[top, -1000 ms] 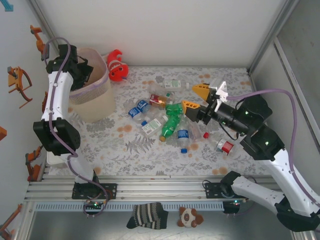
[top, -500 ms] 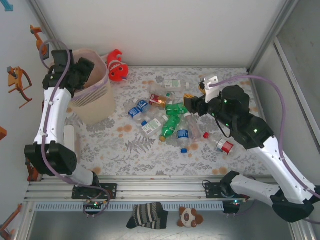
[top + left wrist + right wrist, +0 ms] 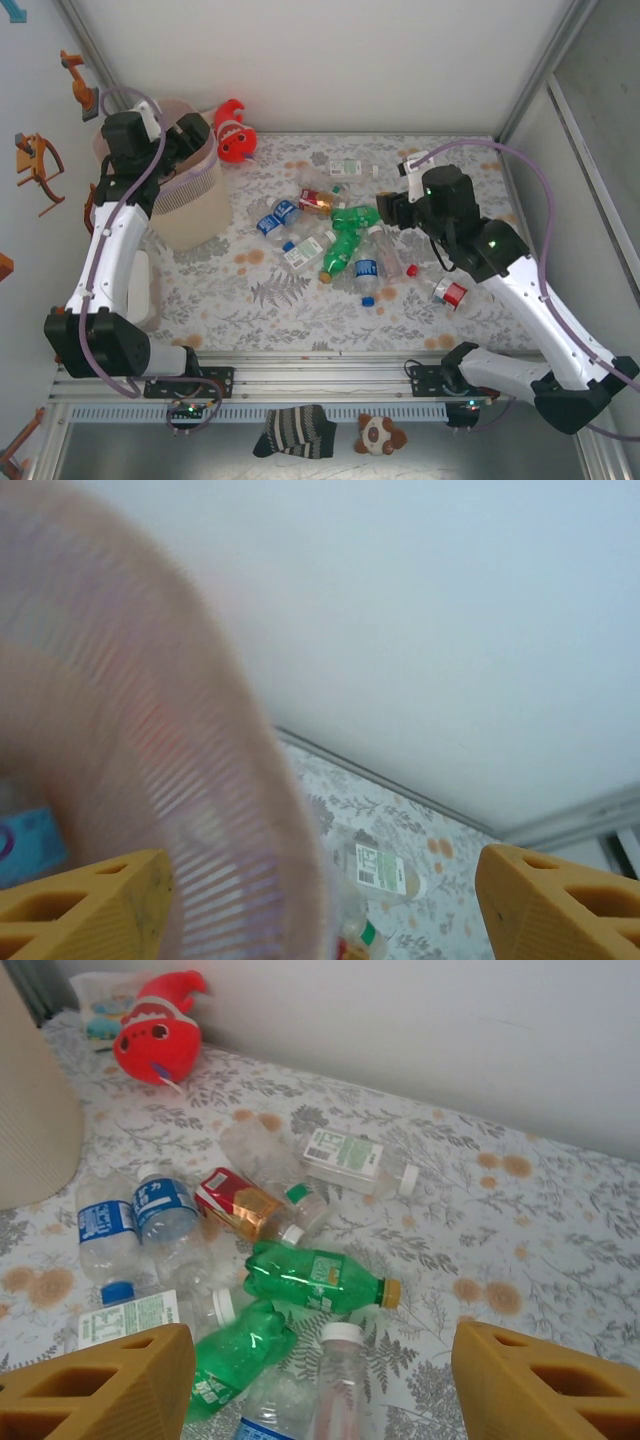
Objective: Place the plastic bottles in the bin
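Right wrist view showed the right tool (image 3: 320, 1375) spread empty over the plastic bottles (image 3: 315, 1278) heaped on the desk (image 3: 560, 1220), seemingly to pick one; the left tool (image 3: 320, 905) gaped empty at the bin's rim.

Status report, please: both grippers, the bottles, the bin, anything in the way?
Left gripper open, at bin rim. Right gripper open, empty, above bottles. Bottles lie on table. Plush beside bin, not blocking.

Red fish plush (image 3: 233, 131) on floral tablecloth (image 3: 285, 300)
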